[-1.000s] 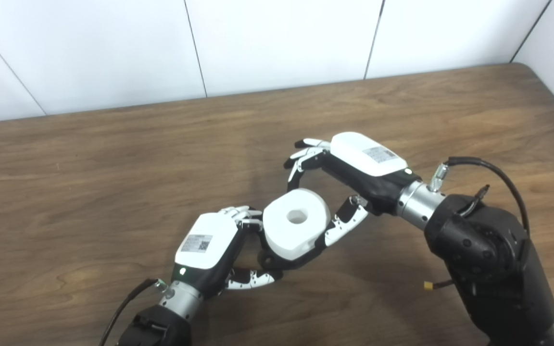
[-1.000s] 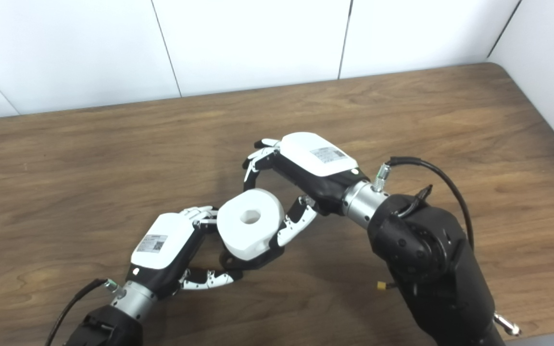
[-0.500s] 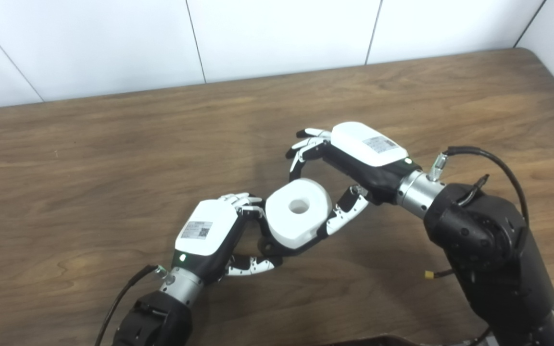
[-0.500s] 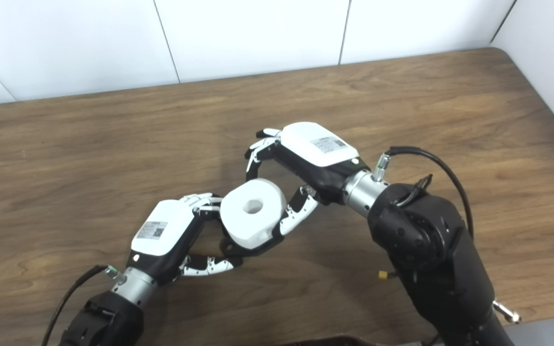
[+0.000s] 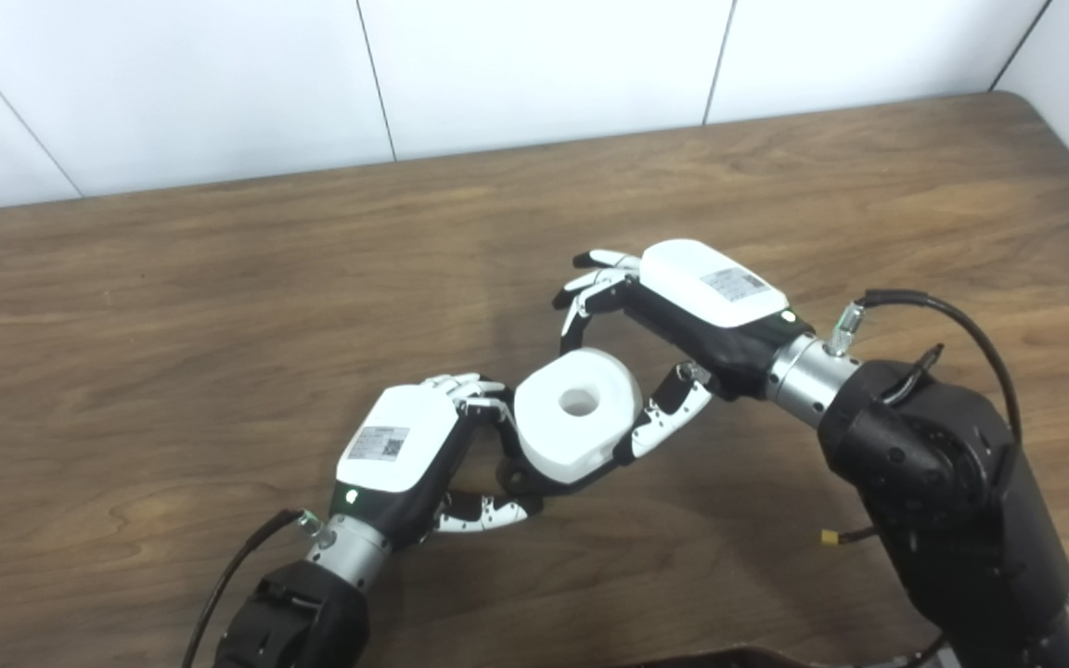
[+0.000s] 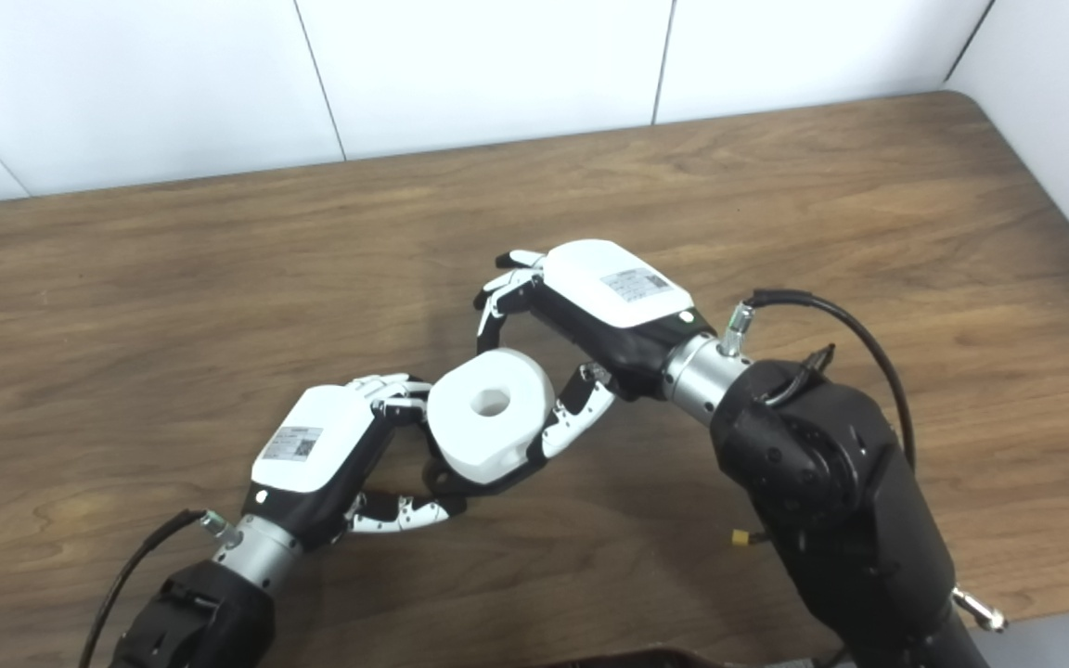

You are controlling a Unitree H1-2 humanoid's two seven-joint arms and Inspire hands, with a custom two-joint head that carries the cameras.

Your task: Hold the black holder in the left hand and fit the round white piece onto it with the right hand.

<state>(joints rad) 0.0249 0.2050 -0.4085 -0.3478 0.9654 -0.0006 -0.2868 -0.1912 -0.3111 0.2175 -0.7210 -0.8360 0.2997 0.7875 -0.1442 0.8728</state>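
Since earlier, our right hand (image 5: 674, 315) shifted slightly, fingers loosely around one white piece (image 5: 577, 415) seated on one holder (image 5: 534, 487); left hand (image 5: 409, 464) grips the holder.

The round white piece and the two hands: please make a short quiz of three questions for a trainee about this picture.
1. True or false: the round white piece lies flat on the table, away from both hands.
2. Which hand grips the black holder?
3. The white piece has: A) a centre hole, B) a handle, C) a red stripe.

Key: 1 false, it sits between the left hand and right hand. 2 left. 3 A.
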